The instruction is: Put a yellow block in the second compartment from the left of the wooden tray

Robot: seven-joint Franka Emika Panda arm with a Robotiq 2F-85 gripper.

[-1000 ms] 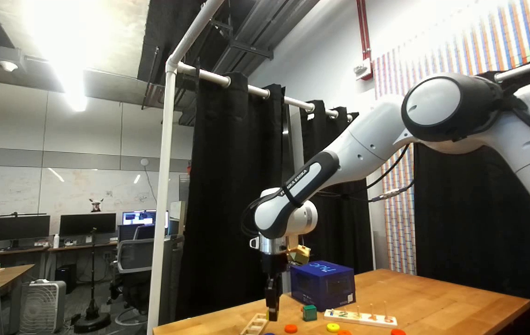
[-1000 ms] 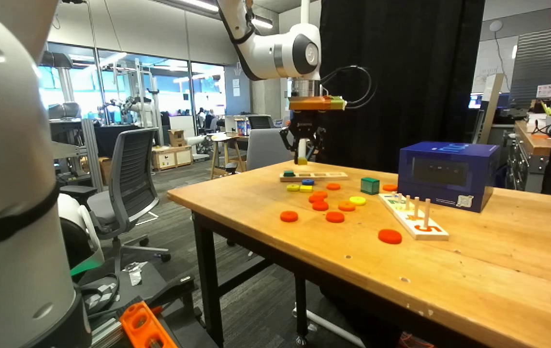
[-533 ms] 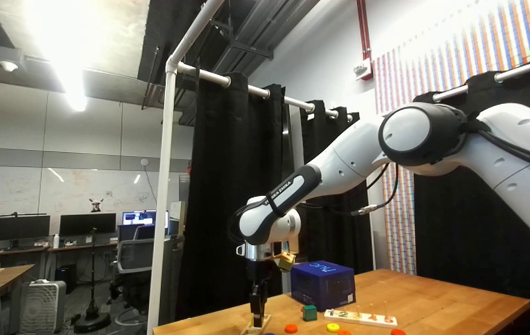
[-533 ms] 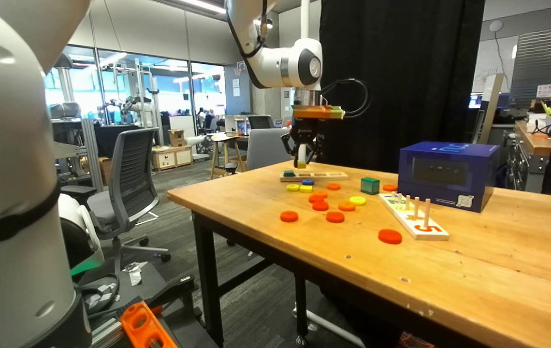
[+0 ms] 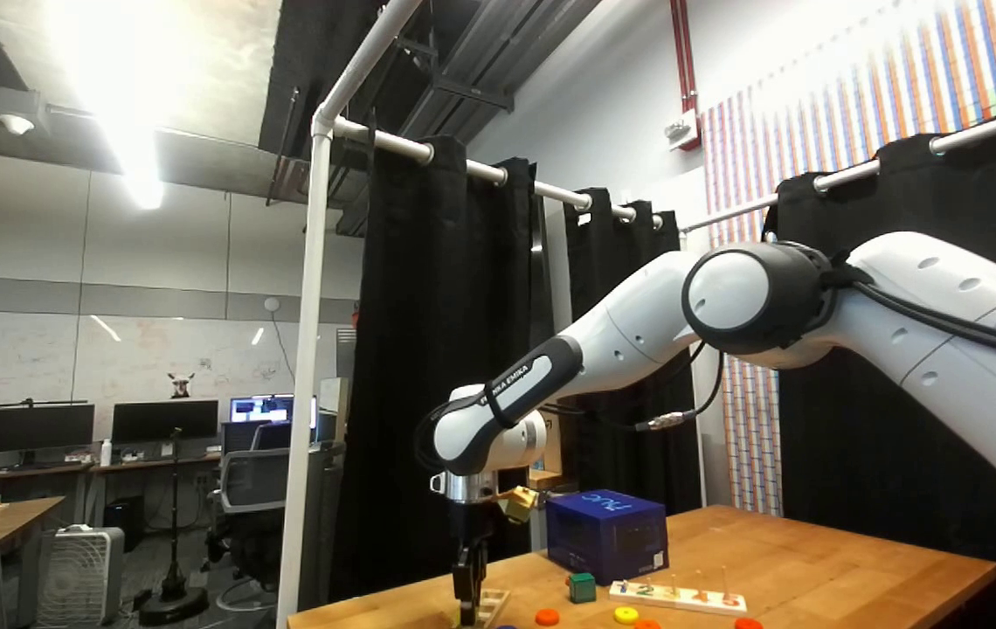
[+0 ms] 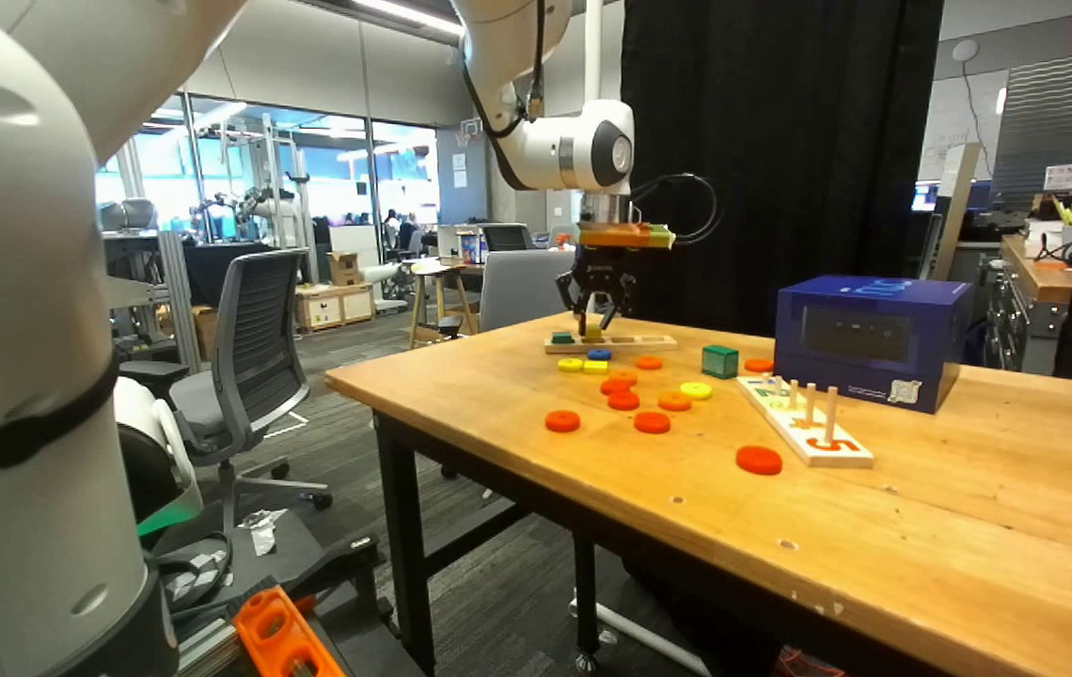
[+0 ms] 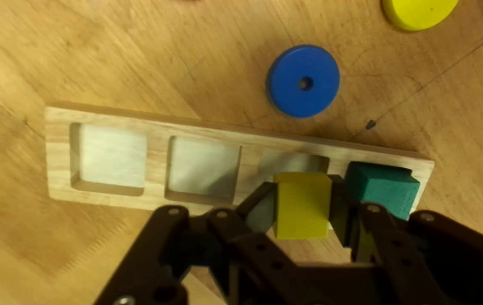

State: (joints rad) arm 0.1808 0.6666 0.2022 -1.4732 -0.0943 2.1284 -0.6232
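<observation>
yellow block (image 6: 593,332): in an exterior view, was at the second hole (image 7: 294,162) from the left of the wooden tray (image 6: 644,347), could not tell if touching | gripper (image 7: 303,205): pinched the yellow block | green block (image 7: 387,190): sat in the tray's left end | blue ring (image 7: 294,82): lay just beside the tray, near side | blue box (image 6: 860,338): stood right, on the tabletop (image 6: 461,376)

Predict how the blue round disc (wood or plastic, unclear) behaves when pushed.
Lying flat on the wooden table, the blue disc likely slides rather than tips. Its crisp edge suggests stiffness; being round, it may roll if upended.
</observation>
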